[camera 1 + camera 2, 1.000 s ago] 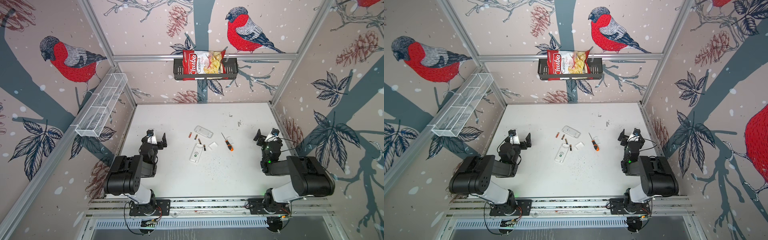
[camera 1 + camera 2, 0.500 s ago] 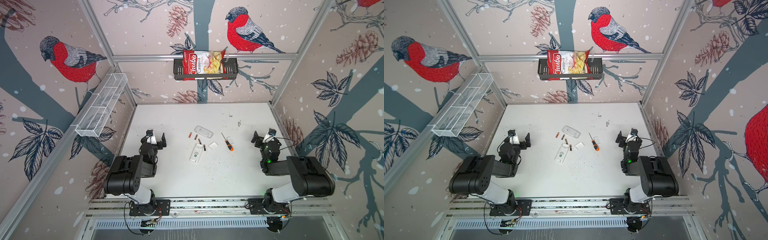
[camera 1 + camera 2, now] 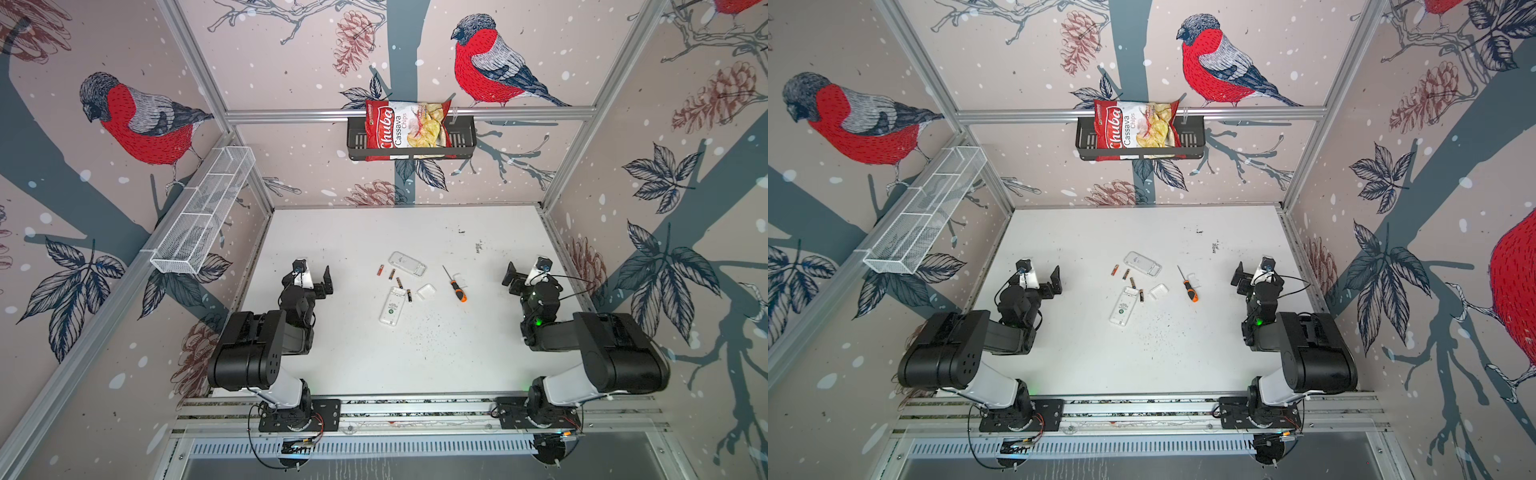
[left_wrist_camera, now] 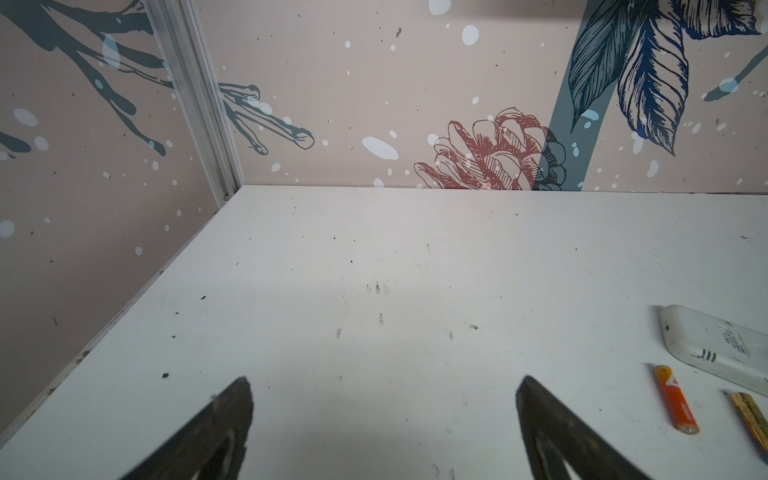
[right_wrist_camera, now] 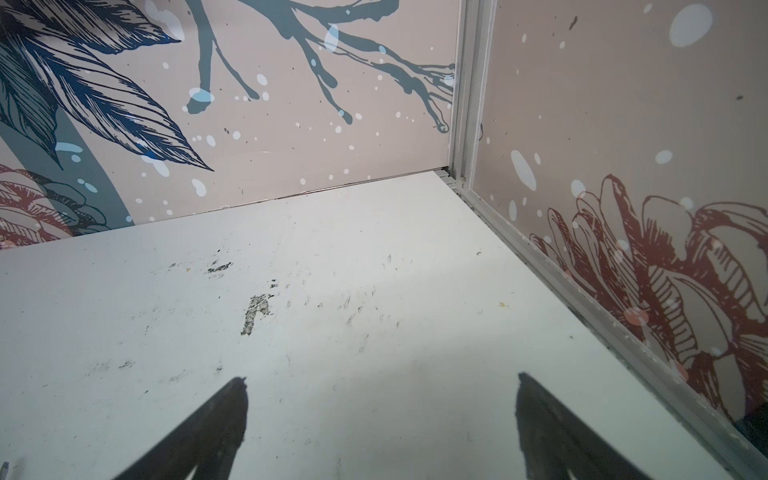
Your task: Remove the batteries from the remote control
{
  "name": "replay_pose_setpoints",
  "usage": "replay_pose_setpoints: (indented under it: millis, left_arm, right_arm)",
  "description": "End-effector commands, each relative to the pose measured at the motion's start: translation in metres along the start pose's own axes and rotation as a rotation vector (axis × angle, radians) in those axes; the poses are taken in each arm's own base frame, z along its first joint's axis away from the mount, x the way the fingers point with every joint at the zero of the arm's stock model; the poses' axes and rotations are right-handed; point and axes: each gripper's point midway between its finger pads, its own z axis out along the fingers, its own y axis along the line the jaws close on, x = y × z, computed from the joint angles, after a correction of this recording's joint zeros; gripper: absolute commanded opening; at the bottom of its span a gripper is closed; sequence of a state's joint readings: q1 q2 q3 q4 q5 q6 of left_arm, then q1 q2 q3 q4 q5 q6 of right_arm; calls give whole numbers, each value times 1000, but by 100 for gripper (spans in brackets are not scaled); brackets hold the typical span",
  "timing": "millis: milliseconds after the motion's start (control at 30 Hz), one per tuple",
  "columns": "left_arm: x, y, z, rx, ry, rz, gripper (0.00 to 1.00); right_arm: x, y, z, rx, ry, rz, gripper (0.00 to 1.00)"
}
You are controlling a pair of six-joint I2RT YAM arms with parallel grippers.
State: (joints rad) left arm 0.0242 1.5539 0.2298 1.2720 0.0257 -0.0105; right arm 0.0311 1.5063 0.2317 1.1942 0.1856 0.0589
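Observation:
A white remote control (image 3: pixel 392 305) lies mid-table with its battery bay uncovered at the far end. A second white remote (image 3: pixel 407 263) lies just behind it. Several dark and orange batteries lie loose on the table between them, from one (image 3: pixel 380 270) at the left to one (image 3: pixel 409 295) beside the near remote. My left gripper (image 3: pixel 313 272) hovers open and empty to their left. In the left wrist view, a battery (image 4: pixel 675 399) and the far remote (image 4: pixel 719 347) lie beside the open left gripper (image 4: pixel 384 386). My right gripper (image 3: pixel 525 269) stands open and empty at the right, and its wrist view shows only bare table between the fingertips (image 5: pixel 381 384).
An orange-and-black screwdriver (image 3: pixel 455 284) and a small white cover (image 3: pixel 427 291) lie right of the remotes. A black basket (image 3: pixel 411 145) holding a chips bag hangs on the back wall. A white wire basket (image 3: pixel 203 212) hangs on the left wall.
The right gripper has edged slightly toward the table's middle. The left arm and the objects have not moved.

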Motion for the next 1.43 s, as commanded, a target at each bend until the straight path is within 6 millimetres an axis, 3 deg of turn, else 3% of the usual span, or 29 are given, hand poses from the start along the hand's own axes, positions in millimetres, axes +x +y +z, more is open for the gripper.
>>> replay_pose_setpoints:
  millis: [0,1400]
  left_arm:
    - [-7,0,0,-1,-26,9,97]
    - [-8,-4,-1,23,-32,20,98]
  right_arm:
    - [-4,0,1,0,-11,18,99]
    - [-4,0,1,1,-10,18,99]
